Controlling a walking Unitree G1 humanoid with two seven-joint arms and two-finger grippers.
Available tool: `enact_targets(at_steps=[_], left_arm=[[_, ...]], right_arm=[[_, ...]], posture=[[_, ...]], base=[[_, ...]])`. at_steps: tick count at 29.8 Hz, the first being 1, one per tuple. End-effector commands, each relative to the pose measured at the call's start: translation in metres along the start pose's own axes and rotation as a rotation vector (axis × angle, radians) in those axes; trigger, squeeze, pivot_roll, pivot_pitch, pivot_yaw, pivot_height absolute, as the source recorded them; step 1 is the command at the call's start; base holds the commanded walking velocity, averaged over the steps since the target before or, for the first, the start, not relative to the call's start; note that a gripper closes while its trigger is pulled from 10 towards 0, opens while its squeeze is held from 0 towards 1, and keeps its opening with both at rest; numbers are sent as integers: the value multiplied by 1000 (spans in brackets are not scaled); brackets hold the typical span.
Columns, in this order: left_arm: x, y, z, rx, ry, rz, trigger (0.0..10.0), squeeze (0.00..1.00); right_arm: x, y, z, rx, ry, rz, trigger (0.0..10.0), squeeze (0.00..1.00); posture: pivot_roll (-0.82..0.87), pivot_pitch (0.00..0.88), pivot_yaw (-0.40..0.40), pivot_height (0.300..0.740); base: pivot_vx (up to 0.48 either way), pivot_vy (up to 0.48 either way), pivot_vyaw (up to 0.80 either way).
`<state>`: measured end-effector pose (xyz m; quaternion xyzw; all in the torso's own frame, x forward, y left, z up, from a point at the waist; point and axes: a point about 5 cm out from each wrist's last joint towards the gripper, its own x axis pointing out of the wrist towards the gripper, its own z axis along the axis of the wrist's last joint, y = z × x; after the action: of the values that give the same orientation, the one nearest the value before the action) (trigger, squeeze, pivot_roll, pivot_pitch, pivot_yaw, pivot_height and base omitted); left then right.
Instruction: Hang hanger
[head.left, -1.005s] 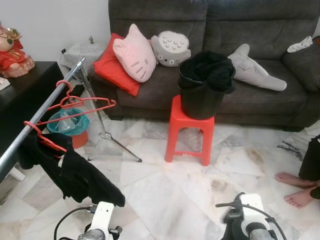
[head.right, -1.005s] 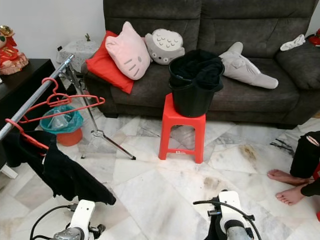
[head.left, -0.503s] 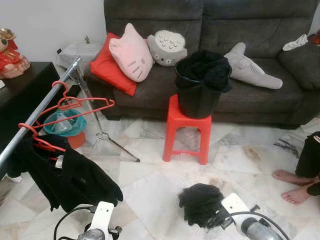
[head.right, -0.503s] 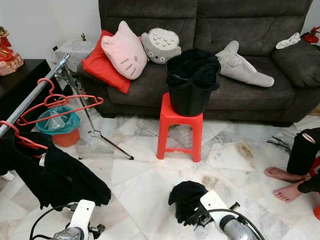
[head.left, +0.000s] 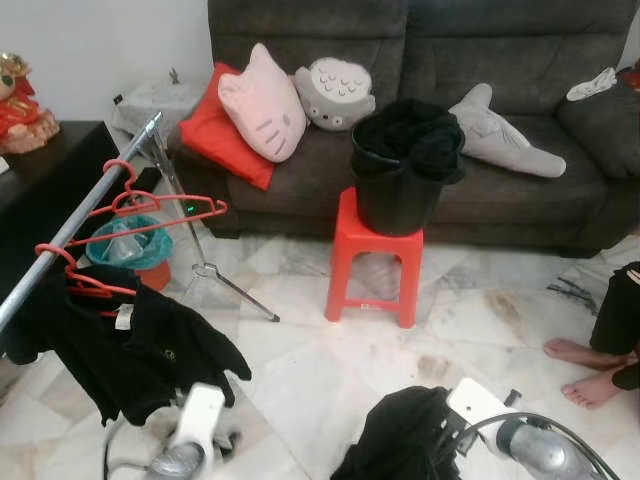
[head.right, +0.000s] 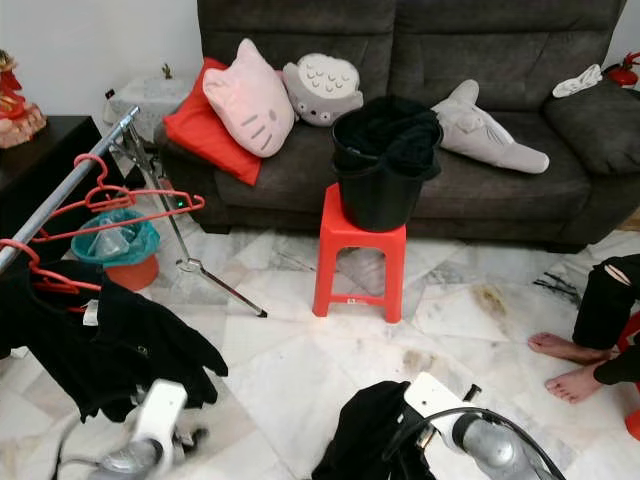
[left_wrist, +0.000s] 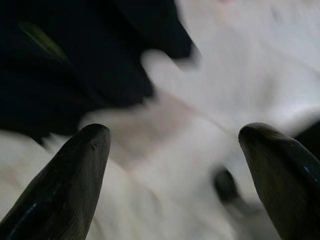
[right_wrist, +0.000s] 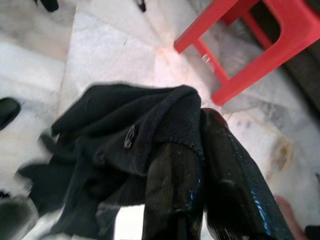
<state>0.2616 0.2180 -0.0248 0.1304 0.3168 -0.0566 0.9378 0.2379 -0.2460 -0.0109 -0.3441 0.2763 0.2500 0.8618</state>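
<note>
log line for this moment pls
right gripper: shut on black garment, low over floor | left gripper: open, empty, near hung black shirt | empty red hanger on rail

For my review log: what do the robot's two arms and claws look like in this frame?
Both arms are silver tubes ending in white wrist housings, with thin black cables looping beside them. The left claw has two long, dark, tapered fingers with rounded tips. The right claw has two glossy black fingers.
</note>
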Motion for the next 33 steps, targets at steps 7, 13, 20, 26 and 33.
enact_targets(at_steps=[7, 13, 20, 26, 33], left_arm=[[6, -17, 27, 68, -108, -121, 10000, 0], [5, -24, 41, 158, -208, -242, 10000, 0], [1, -19, 61, 257, -303, -340, 10000, 0], [0, -15, 74, 200, -384, -293, 10000, 0], [-3, -17, 85, 161, -461, -303, 10000, 0]], right_arm=[[6, -20, 20, 60, -72, -108, 10000, 0], [2, -13, 26, 135, -160, 4, 10000, 0], [-15, -36, 30, 160, -235, -30, 10000, 0], [-23, -42, 46, 384, -434, -182, 10000, 0], [-29, -24, 43, 431, -449, -134, 10000, 0]], posture=[[19, 0, 54, 740], [-1, 0, 69, 740], [-8, 0, 60, 740], [-22, 0, 46, 740], [-24, 0, 49, 740]], base=[[0, 0, 0], [0, 0, 0], [0, 0, 0], [0, 0, 0], [0, 0, 345]])
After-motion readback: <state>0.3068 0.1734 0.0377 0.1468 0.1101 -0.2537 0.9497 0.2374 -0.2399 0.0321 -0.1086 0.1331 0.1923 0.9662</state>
